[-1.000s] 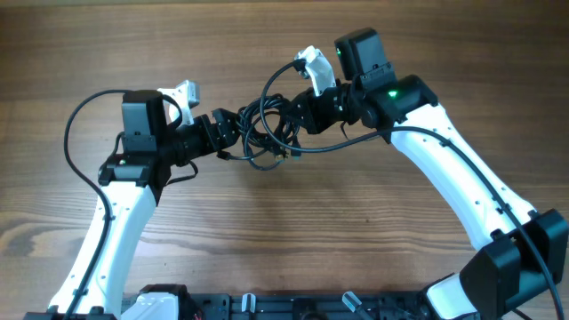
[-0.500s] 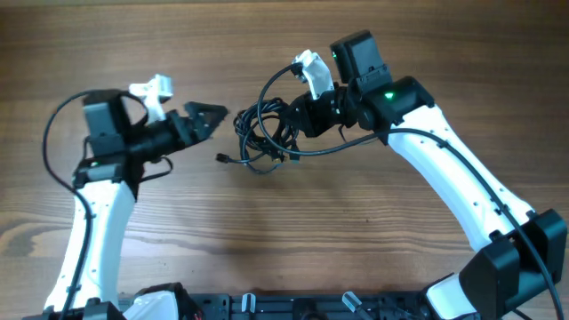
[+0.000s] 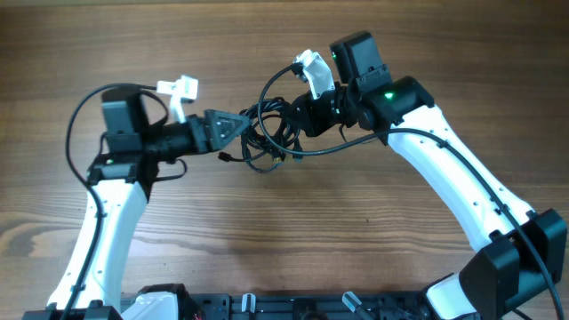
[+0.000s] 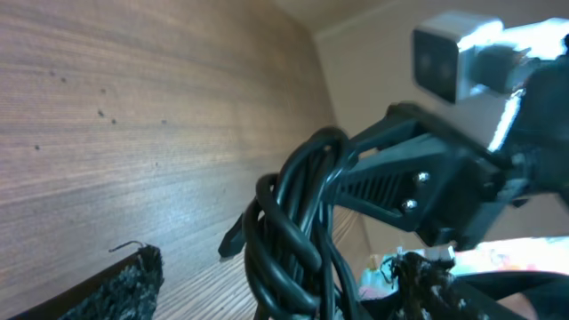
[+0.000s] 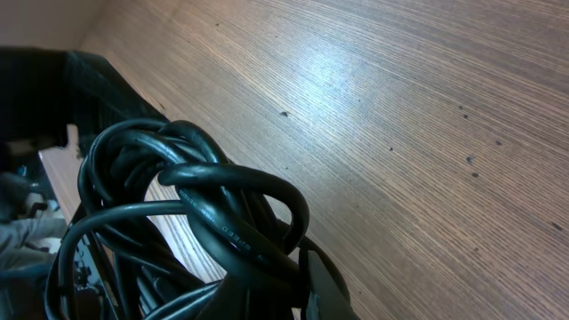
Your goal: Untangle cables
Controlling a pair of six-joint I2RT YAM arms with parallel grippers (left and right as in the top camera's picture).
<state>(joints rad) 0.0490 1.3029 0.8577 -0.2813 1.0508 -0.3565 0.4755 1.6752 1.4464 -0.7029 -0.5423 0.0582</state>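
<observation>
Over the middle of the wooden table (image 3: 267, 233), I am gripping the cables (image 3: 265, 135) with my right gripper (image 3: 295, 116). Its jaws are pinching almost fully together on the right side of the bunch. I am anchoring the knot there so that the loose loops are spilling out to the left, toward my other arm. The cords are sitting in a tight black tangle, several strands wrapping over one another, and one small plug end (image 3: 223, 157) is poking out low on the left. From my wrist views the bunch seems to be hanging a little clear of the wood, though I am not certain of that.

My left gripper (image 3: 233, 125) is pointing straight at the tangle with its jaws spread wide and the near loops between them. Its tips are sitting just beside the nearest loops, perhaps brushing them; from above I cannot tell which. In my left wrist view both fingers are showing at the lower edge, with the knot right ahead of them. I am judging that this wide opening is leaving room to take one outer strand. Closing on two crossed strands would only tighten the snarl, so picking a single loop is mattering most.
</observation>
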